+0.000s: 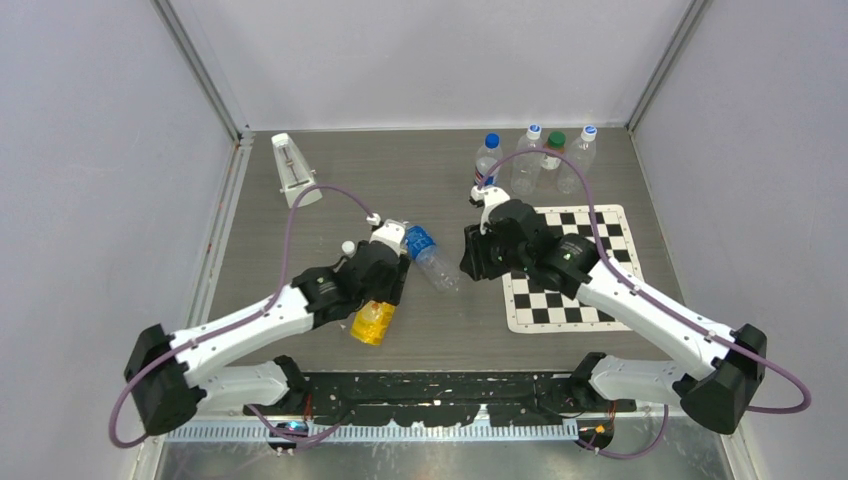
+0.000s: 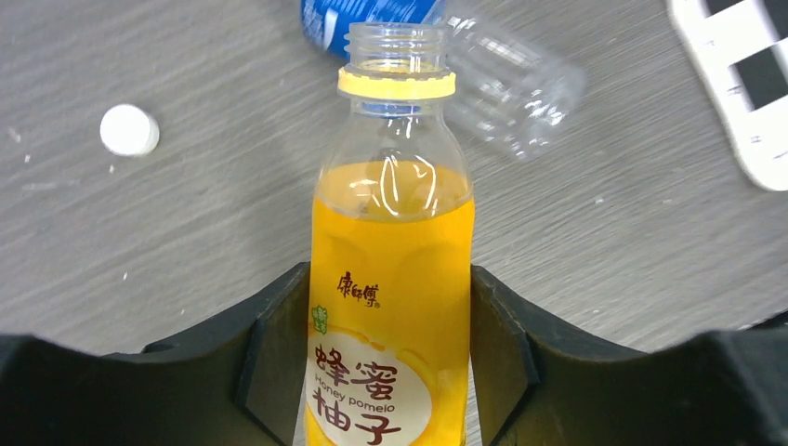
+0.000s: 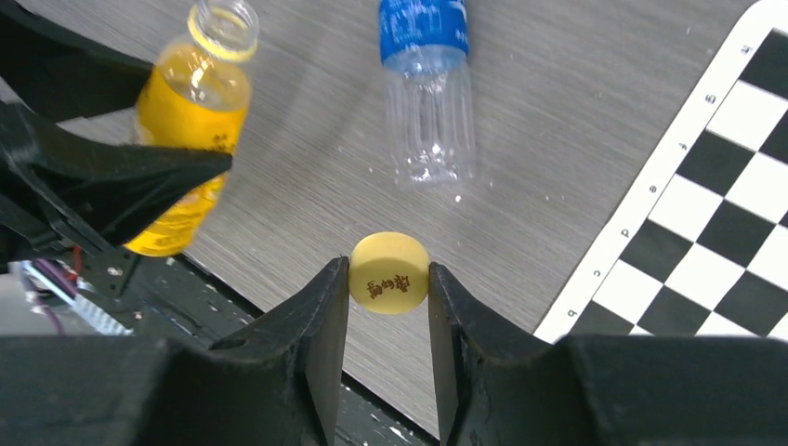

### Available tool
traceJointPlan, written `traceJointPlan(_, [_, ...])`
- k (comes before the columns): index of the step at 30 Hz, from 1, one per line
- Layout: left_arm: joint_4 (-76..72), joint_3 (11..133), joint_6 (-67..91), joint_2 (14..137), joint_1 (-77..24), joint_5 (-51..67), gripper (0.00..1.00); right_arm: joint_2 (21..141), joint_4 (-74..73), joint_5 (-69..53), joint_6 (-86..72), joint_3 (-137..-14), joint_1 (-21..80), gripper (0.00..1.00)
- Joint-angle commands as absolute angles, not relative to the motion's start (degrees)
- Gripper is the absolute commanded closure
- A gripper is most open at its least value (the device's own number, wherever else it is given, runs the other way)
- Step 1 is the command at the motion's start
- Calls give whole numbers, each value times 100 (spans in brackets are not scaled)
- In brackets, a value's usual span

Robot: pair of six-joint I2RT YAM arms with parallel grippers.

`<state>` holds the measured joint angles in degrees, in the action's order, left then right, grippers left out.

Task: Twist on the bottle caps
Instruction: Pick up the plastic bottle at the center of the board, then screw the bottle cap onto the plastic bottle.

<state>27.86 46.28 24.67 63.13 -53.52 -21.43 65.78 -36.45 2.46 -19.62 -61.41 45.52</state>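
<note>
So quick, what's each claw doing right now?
The left gripper is closed on the yellow juice bottle.
The right gripper is closed on the yellow cap.

A: Clamped in the left gripper (image 2: 390, 288)?
B: Yellow juice bottle (image 2: 390, 242), neck uncapped; white cap (image 2: 129, 129) apart on the table (image 2: 214, 232); clear bottle (image 2: 506, 88) lying behind.
</note>
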Motion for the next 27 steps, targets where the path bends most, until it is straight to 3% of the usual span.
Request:
traceJointPlan(1, [1340,4242,1707,5631,-5353,-1652,60,6373,-3998,-103,-1844,-6801,4418,89])
traceJointPlan(12, [-46,3807,304,4816,-5353,-601,66,6610,-4938,-642,-1417,-8201,4364,91])
traceJointPlan(27, [-627,3561,-2078,4216,-5353,452,79,6686,-4919,-1596,-699,-8785,4368,94])
